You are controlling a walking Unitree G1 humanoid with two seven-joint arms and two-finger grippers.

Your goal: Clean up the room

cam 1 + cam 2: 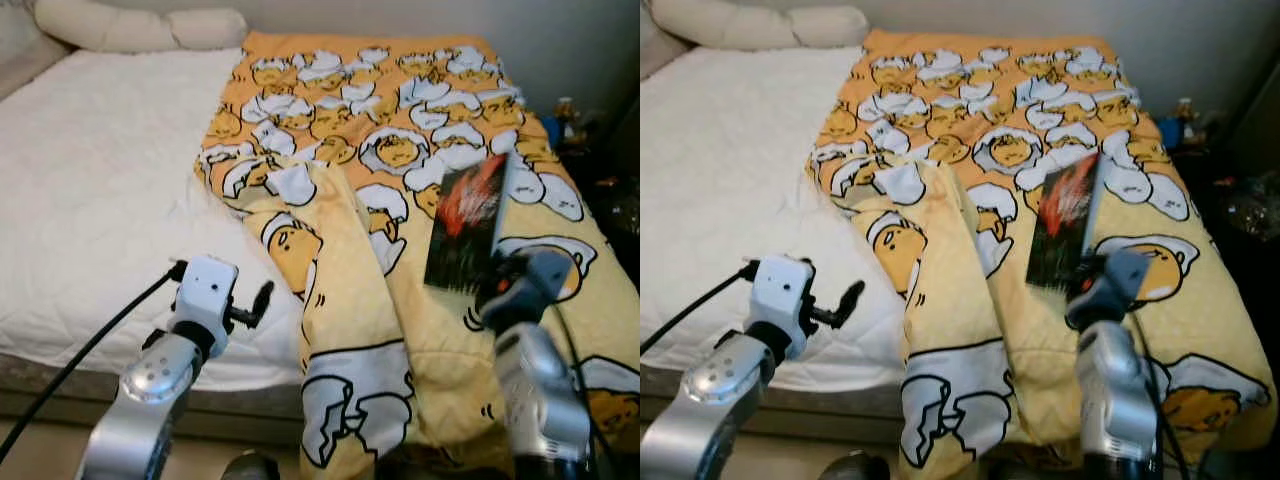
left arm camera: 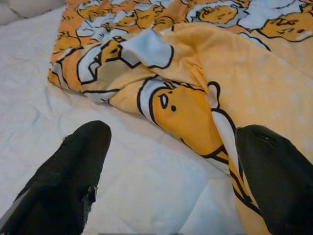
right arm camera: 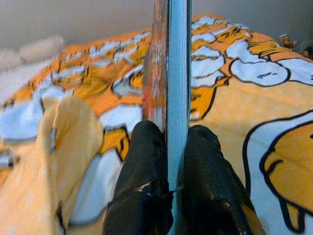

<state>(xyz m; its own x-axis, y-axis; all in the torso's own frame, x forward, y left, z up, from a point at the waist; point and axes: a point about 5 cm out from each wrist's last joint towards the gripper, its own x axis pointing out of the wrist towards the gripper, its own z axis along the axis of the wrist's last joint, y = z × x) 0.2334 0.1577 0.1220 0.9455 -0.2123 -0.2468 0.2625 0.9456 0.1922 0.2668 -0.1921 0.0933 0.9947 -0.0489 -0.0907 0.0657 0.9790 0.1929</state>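
We see our right gripper [image 3: 171, 147] clenched on a book [image 1: 468, 222], its two black fingers [image 3: 144, 161] pressed flat against either cover with the pale bluish page edge rising straight out between them. The book stands upright above the jaws, its dark and red cover facing the left side, held over the yellow blanket [image 1: 400, 150] printed with cartoon faces. Below and beyond these jaws lies only that blanket, spread across the right part of the bed.

Our left gripper [image 2: 171, 166] hangs with its jaws wide apart, grasping nothing. Between its fingertips [image 2: 83, 147] we see the white mattress cover [image 1: 100, 200], and just ahead of them the bunched, folded edge of the blanket. One finger sits over the white cover, the other over the blanket's edge. Pillows [image 1: 140, 25] lie far beyond, at the head of the bed.
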